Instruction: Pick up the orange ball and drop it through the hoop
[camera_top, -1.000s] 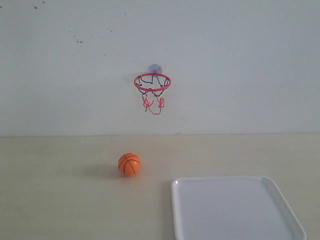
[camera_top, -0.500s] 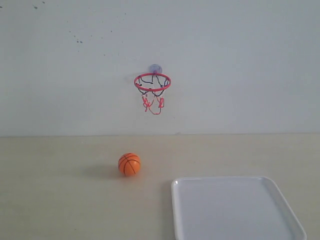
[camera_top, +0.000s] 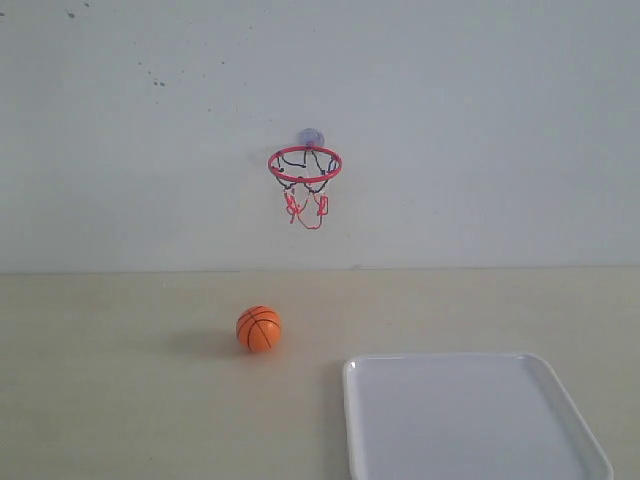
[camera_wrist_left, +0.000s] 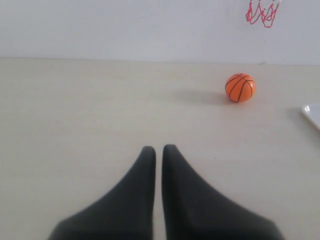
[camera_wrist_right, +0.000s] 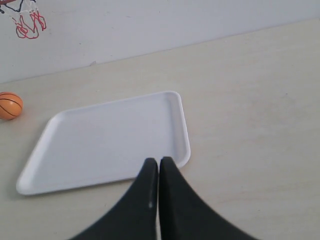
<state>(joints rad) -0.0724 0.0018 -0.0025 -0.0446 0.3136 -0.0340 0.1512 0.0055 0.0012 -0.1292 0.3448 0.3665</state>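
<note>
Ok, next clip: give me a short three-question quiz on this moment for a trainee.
1. True or false: the orange ball lies in the white tray.
2. The left gripper is: A) wide open, B) shut and empty, C) holding the ball.
3. Fill in: the hoop hangs on the ____.
Key: 1 false, it sits on the table, apart from the tray; 2 B; 3 wall.

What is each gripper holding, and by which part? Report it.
Nothing is held. The left gripper and the right gripper are both shut and empty; the ball lies on the table, apart from both.
</note>
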